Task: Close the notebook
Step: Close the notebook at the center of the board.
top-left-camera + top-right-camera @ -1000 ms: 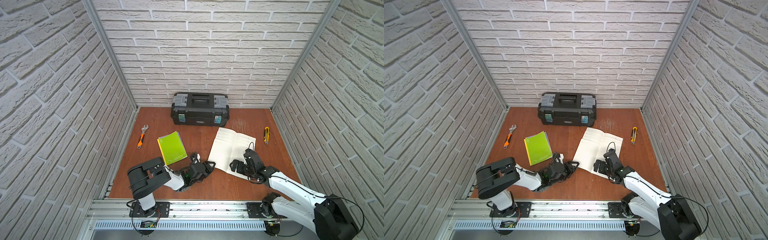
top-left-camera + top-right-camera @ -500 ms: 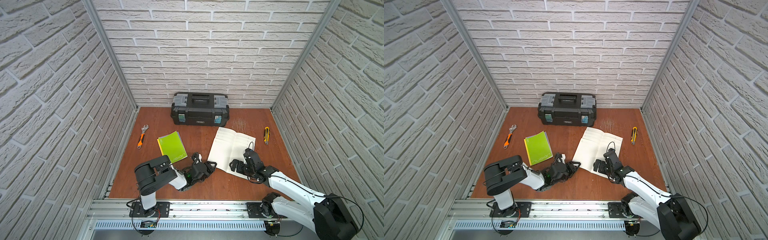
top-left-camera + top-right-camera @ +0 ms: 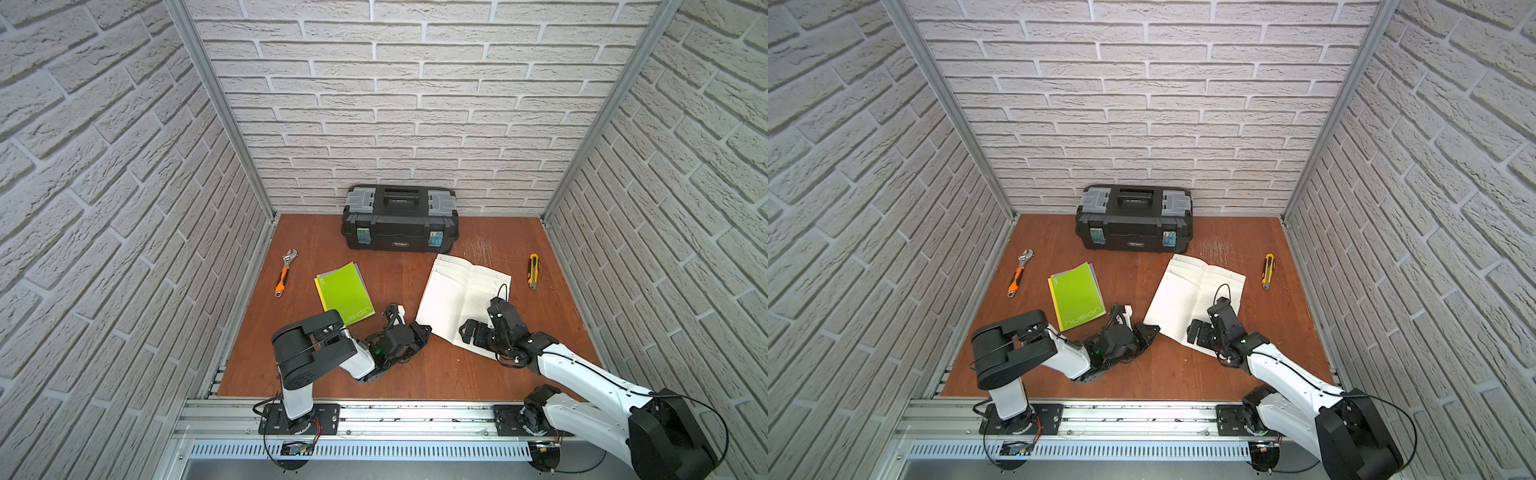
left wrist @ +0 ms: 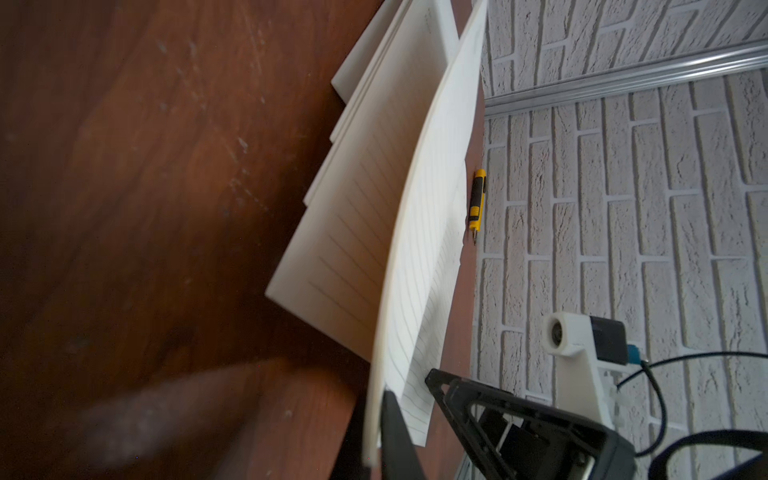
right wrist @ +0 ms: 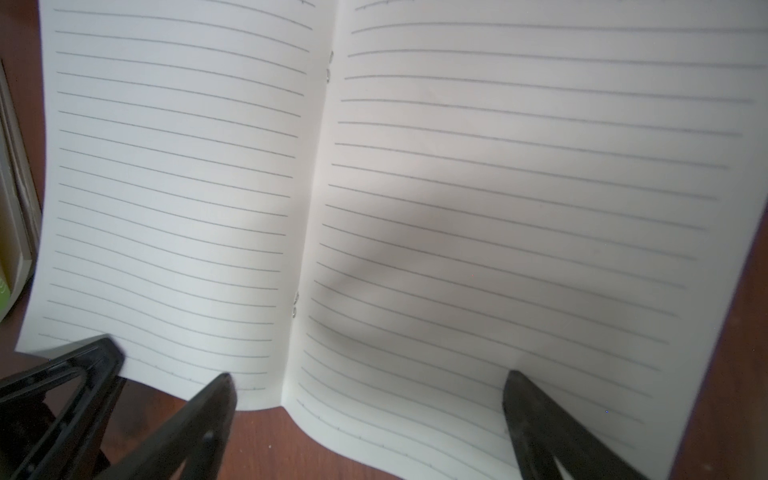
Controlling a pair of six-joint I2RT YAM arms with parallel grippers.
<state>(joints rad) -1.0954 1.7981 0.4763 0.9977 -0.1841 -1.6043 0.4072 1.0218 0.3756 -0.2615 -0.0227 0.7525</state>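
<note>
On the right half of the surface (image 3: 419,376), the notebook (image 3: 461,299) lies open. The left hand (image 4: 409,388) is clamped on its lifted near-left page corner. The right hand (image 5: 370,382), spread wide, sits over its near edge.

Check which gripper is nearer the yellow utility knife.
Right. The right gripper is at the open notebook's near edge, toward the utility knife; the left gripper pinches the notebook's opposite corner, farther off.
</note>
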